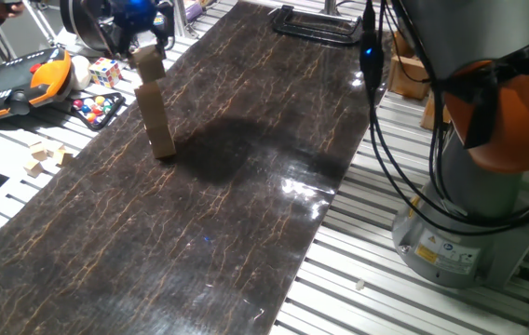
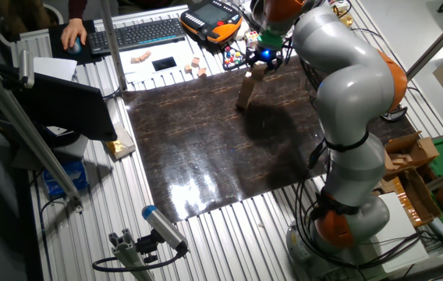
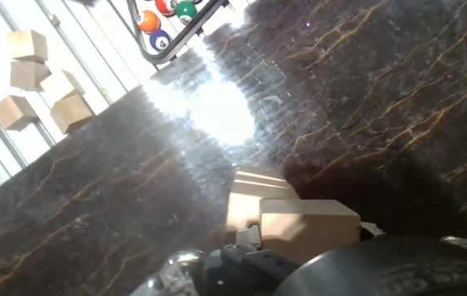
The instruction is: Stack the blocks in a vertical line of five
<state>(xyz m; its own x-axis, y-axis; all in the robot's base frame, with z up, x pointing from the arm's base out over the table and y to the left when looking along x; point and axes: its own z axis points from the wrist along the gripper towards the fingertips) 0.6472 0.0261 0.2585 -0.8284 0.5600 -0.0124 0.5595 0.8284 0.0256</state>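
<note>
Tan wooden blocks (image 1: 155, 110) stand stacked and upright at the left of the dark marbled surface (image 1: 246, 205). The gripper (image 1: 148, 48) jaws clamp the top block (image 1: 147, 61); centre it squarely before releasing gently.

Tan blocks (image 1: 155, 107), dark brown tabletop (image 1: 218, 223) (gold veins), orange pendant (image 1: 36, 79)

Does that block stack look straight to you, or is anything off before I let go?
The stack stands straight on the dark mat, but the top block sits skewed between the jaws of the gripper. In the hand view the blocks are visibly offset. Releasing may topple it.
</note>
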